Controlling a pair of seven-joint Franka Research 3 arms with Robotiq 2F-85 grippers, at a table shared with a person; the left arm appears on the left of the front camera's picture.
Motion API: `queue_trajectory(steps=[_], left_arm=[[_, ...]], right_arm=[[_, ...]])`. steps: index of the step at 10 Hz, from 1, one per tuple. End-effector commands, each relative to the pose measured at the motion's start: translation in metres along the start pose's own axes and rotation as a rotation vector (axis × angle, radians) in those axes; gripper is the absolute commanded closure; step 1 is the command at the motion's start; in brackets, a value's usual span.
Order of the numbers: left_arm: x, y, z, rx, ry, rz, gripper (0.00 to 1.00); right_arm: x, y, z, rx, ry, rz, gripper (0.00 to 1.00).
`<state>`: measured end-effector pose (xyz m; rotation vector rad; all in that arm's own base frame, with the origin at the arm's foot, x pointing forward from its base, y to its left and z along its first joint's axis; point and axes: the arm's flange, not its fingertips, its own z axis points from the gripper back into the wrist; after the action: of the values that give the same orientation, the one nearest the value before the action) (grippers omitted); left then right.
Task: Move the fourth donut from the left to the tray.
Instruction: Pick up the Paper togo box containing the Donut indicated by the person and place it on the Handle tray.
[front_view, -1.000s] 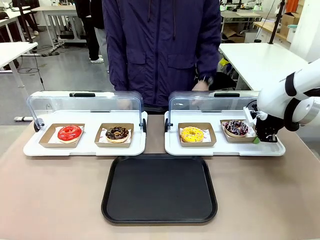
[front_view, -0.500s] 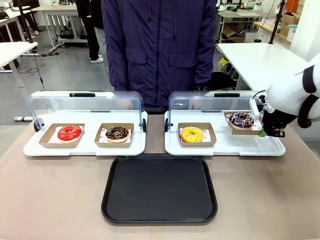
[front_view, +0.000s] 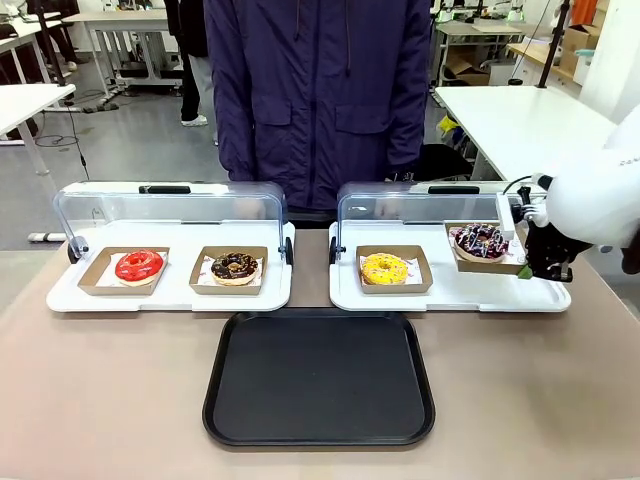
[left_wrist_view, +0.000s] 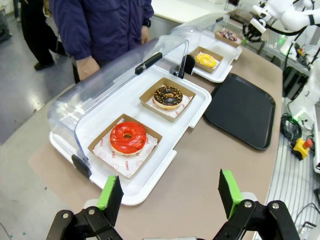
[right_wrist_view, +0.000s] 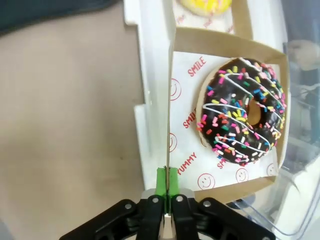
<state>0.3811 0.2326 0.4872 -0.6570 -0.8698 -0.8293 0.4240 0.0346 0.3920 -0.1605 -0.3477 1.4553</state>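
The fourth donut, chocolate-glazed with white streaks and coloured sprinkles, sits in its cardboard holder, which hangs lifted and slightly tilted above the right white tray, at that tray's right end. The right claw is pinched closed on the holder's near edge, its green pads pressed together around the wall. A yellow donut lies to the left in the same tray. The black tray lies on the tabletop nearer the robot, well apart from the held donut. The left claw hovers with jaws spread wide, well away from the red donut.
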Motion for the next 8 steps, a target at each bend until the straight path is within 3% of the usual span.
queue_trajectory(steps=[1, 8], left_arm=[[0.0, -0.002, 0.0, -0.007, -0.011, -0.006, 0.0], [0.0, -0.002, 0.0, -0.007, -0.011, -0.006, 0.0]], right_arm=[[0.031, 0.029, 0.016, -0.004, 0.007, -0.039, 0.98], [0.143, 0.114, 0.032, 0.045, -0.062, -0.031, 0.98]])
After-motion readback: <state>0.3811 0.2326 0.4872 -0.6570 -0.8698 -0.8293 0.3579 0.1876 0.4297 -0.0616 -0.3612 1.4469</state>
